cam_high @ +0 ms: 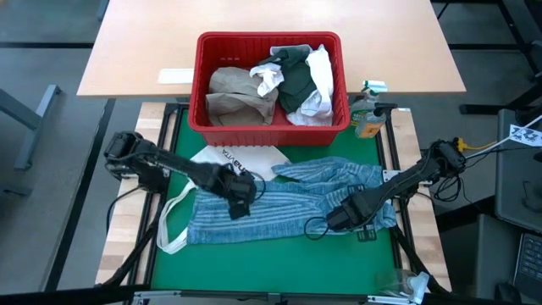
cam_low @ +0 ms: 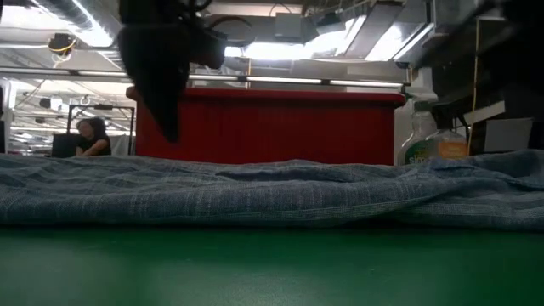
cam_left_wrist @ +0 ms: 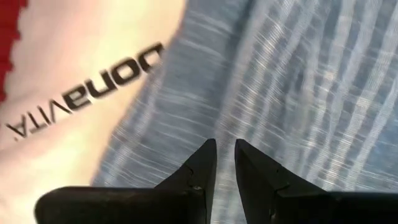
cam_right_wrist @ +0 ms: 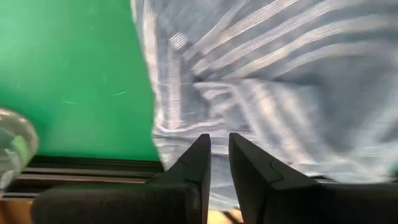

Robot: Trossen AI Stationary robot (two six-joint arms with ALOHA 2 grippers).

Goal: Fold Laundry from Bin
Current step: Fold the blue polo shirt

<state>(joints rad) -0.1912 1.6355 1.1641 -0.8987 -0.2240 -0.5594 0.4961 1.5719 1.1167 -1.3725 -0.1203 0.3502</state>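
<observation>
High view: the green mat (cam_high: pixel 279 254) carries a blue-striped cloth (cam_high: pixel 279 212) spread across its middle, lying partly over a white tote bag (cam_high: pixel 222 158) near the mat's far edge. Beyond that edge sits the red bin (cam_high: pixel 268 123), holding a tan shirt (cam_high: pixel 240 95), a dark top (cam_high: pixel 298 80) and white pieces. The left gripper (cam_left_wrist: pixel 224 157) hovers over the cloth's left part, fingers slightly apart, pinching nothing. The right gripper (cam_right_wrist: pixel 219 148) sits at the cloth's right edge, fingers narrowly parted, empty. A spray bottle (cam_high: pixel 368 108) stands beside the bin.
</observation>
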